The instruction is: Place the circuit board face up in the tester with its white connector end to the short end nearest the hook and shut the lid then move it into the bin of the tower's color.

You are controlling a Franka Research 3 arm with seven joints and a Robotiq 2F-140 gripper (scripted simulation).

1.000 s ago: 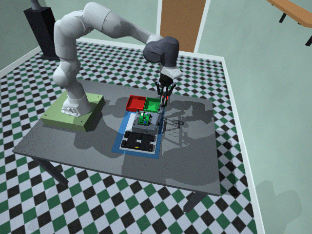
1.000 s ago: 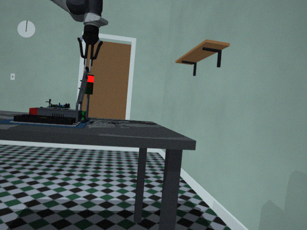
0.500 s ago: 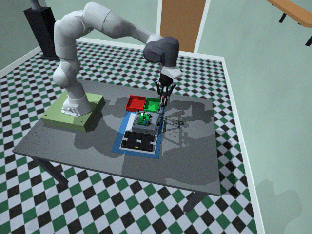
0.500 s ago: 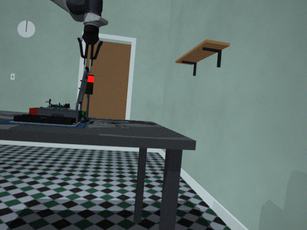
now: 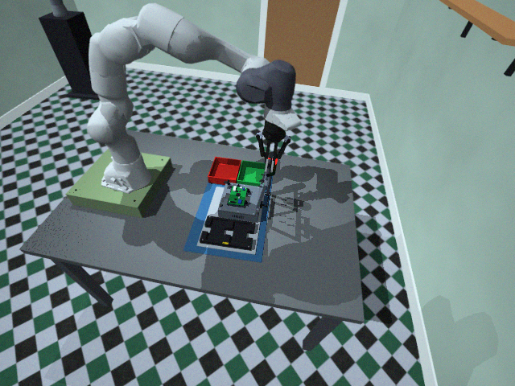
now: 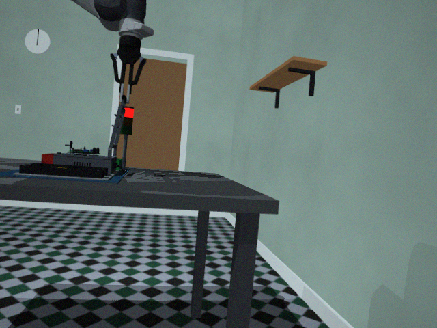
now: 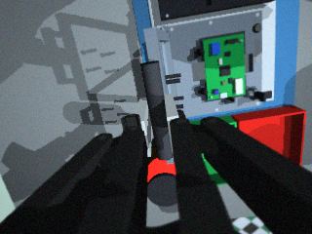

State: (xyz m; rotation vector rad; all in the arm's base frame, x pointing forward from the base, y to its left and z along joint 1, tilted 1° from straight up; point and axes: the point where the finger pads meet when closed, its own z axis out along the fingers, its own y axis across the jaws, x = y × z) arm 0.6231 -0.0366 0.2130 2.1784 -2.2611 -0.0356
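The green circuit board [image 5: 238, 195] lies face up on the plate of the grey tester [image 5: 239, 207]; it also shows in the wrist view [image 7: 223, 65], with its white connector toward the red bin. The tester's lid [image 6: 117, 128] stands raised, close to upright. My gripper [image 6: 125, 91] is shut on the lid's dark handle bar [image 7: 156, 109] at the lid's top edge. It also shows above the tester's right side [image 5: 269, 162]. The signal tower [image 6: 128, 119] stands just behind the lid, and its lamp [image 7: 161, 171] shows red.
The red bin [image 5: 224, 170] and the green bin [image 5: 252, 172] stand side by side behind the tester. The black tray [image 5: 229, 235] lies in front of it on the blue mat, with both pockets empty. The arm's base block [image 5: 120, 186] is at the table's left.
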